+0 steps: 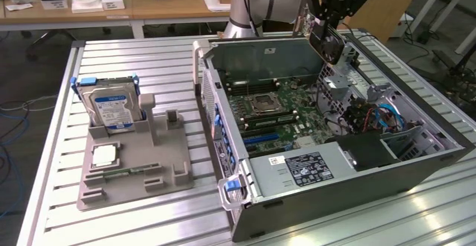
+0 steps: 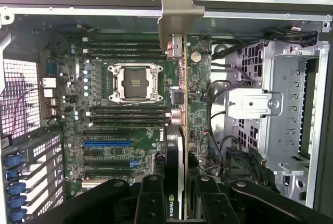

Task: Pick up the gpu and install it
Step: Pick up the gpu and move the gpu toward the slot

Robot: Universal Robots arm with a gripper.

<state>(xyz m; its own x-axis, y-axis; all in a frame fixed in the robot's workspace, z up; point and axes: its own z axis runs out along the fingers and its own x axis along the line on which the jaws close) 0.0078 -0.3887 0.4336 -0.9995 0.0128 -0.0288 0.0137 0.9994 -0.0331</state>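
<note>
My gripper (image 1: 326,24) hangs above the far right corner of the open computer case (image 1: 357,184) and is shut on the gpu (image 1: 328,44), a thin card with a black cooler. The card is in the air, above the case. In the wrist view the gpu (image 2: 183,104) appears edge-on, its green board and silver end bracket (image 2: 179,8) pointing away from my gripper (image 2: 179,203). The black fingers (image 2: 151,200) clamp it from both sides. Below it lies the motherboard (image 2: 130,83) with the CPU socket (image 2: 132,82) and a blue slot (image 2: 106,143).
On the exterior view's left, a grey fixture (image 1: 134,168) holds a silver hard drive (image 1: 111,106) upright, with a memory stick (image 1: 122,172) lying flat. Inside the case are a metal drive cage (image 2: 276,104), cables (image 1: 383,115) and a power supply (image 1: 312,168). The arm's base (image 1: 249,6) stands behind the case.
</note>
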